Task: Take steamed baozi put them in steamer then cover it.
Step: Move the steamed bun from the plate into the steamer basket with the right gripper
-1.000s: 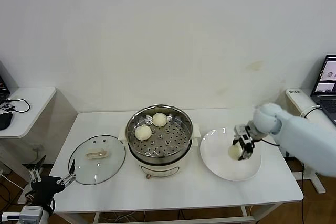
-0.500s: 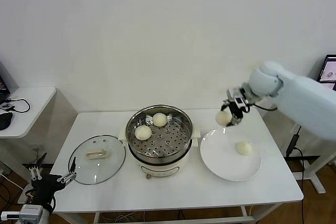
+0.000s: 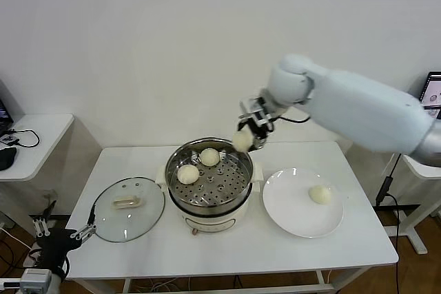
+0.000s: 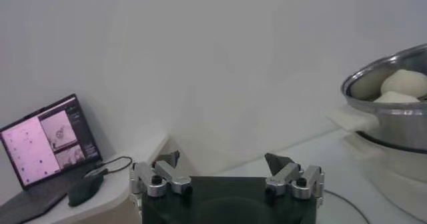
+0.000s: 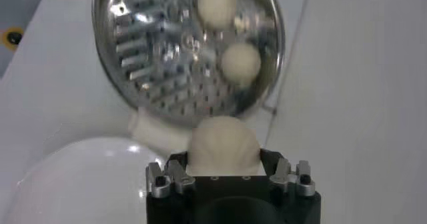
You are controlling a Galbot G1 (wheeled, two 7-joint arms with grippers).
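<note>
My right gripper (image 3: 247, 135) is shut on a cream-white baozi (image 3: 242, 140) and holds it in the air above the steamer's (image 3: 209, 177) back right rim. In the right wrist view the held baozi (image 5: 223, 145) sits between the fingers over the pot's edge. Two baozi (image 3: 187, 173) (image 3: 209, 157) lie on the perforated tray inside the steamer (image 5: 187, 45). One more baozi (image 3: 318, 194) lies on the white plate (image 3: 293, 211). The glass cover (image 3: 127, 209) with its cream handle lies flat on the table left of the steamer. My left gripper (image 3: 63, 236) is open and parked low, off the table's left front corner.
The white table (image 3: 234, 246) holds the cover, steamer and plate in a row. A side table (image 3: 38, 135) with cables and a laptop (image 4: 47, 142) stands to the left. Another laptop (image 3: 431, 98) is at the far right. A white wall is close behind.
My right gripper has lifted one baozi off the plate and carried it up and left, from the plate to above the steamer's back right rim. The left arm has barely moved.
</note>
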